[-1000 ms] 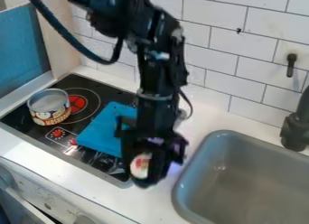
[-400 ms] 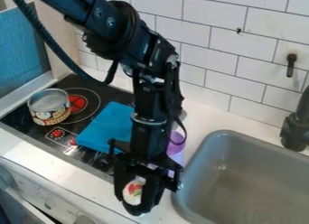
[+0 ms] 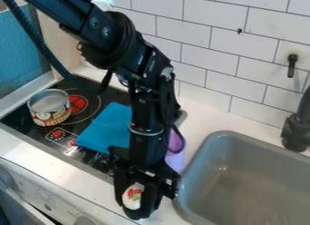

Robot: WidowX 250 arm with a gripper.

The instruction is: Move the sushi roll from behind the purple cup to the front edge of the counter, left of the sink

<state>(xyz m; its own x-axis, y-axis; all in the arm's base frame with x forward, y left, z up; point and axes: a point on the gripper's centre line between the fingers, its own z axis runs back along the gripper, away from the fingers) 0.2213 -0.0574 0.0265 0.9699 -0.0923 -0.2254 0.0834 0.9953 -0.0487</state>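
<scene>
Item under inspection: a white, rounded object with red and green marks (image 3: 133, 197), positioned between the jaws of the gripper (image 3: 140, 212). The jaws are clamped on it, one to each side. Whether it touches the white surface (image 3: 72, 178) cannot be determined.

Arm (image 3: 147, 149): enters at eleven o'clock in the view, slants down toward the wrist side, bends at a large round joint, then drops nearly plumb, jaws pointing to six o'clock. A dark cable (image 3: 37, 40) hangs in a loop along its nine o'clock side.

Surroundings, taken from the held item: a purple container (image 3: 176, 157) at one o'clock, partly behind the arm; the grey sink (image 3: 242, 188) at three; the dark faucet (image 3: 295, 132) at two. Toward eleven, a folded blue cloth (image 3: 104, 132) lies on the black stovetop (image 3: 115, 96); farther out, an open tin (image 3: 50, 114) stands upright there. White tiled wall (image 3: 212, 47) at one, beyond the surface.
</scene>
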